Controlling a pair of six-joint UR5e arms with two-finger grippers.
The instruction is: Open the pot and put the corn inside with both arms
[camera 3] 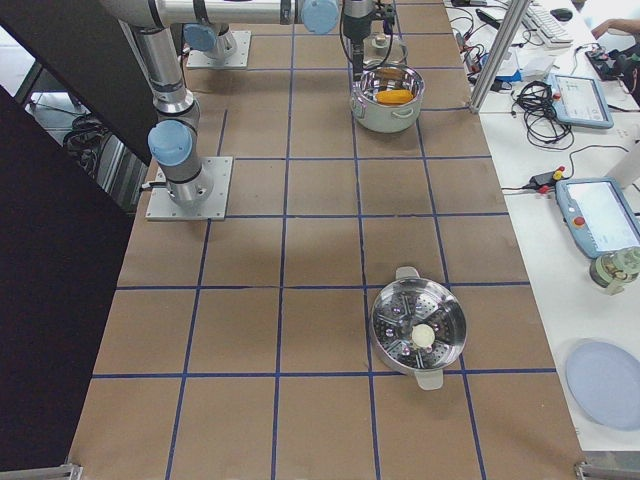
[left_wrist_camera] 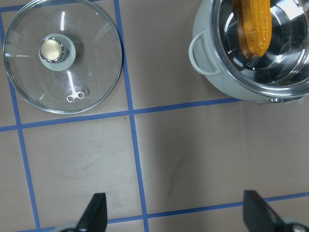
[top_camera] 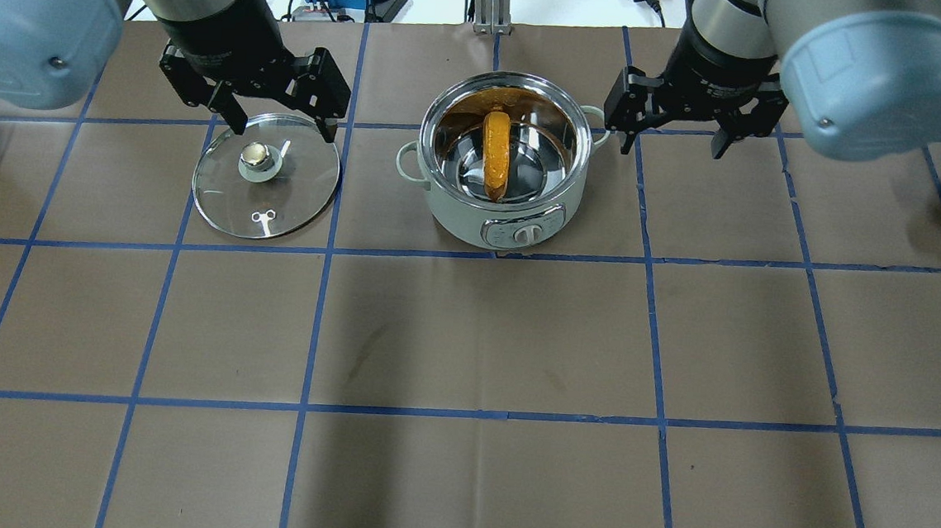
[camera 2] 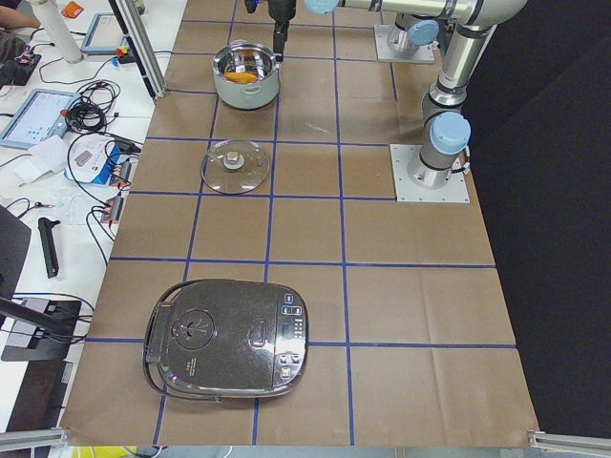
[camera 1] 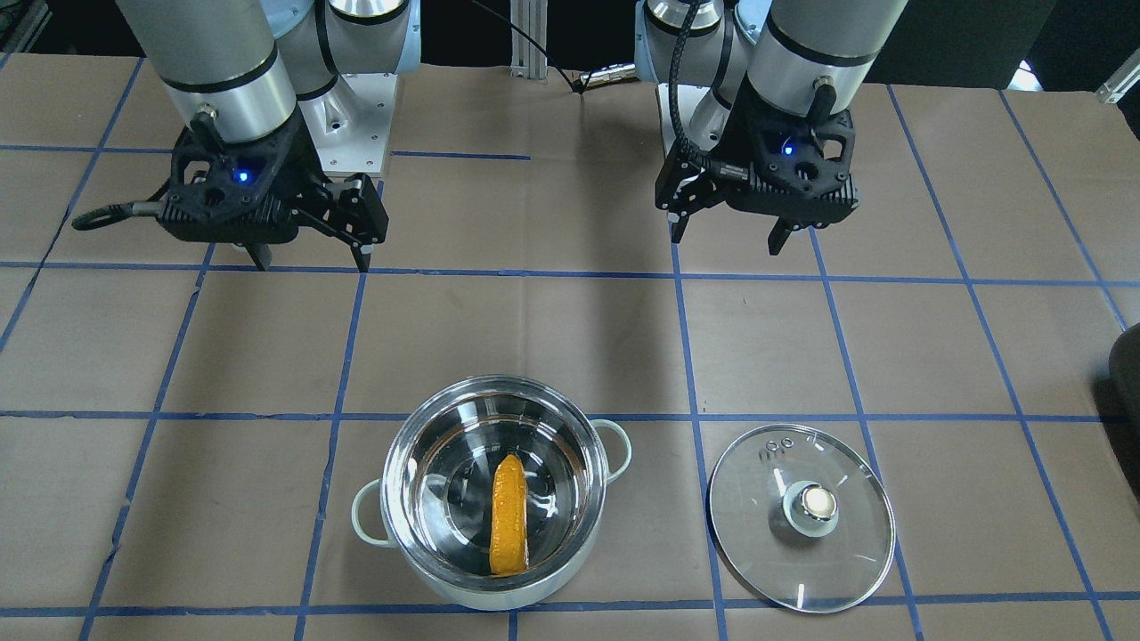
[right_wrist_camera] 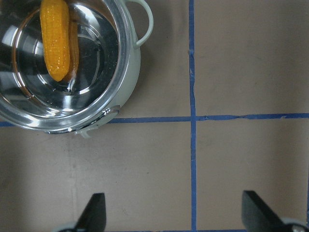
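Note:
The stainless-steel pot stands open on the table with pale loop handles. The yellow-orange corn lies inside it. Both also show in the overhead view, pot and corn. The glass lid lies flat on the table beside the pot, knob up. My left gripper is open and empty, high over the table on my side of the lid. My right gripper is open and empty, high over the table, clear of the pot. The left wrist view shows the lid and the corn. The right wrist view shows the pot.
A black rice cooker sits at the table's left end. A steel steamer pot sits at the right end. A blue plate and cables lie on the side bench. Blue tape lines grid the brown table.

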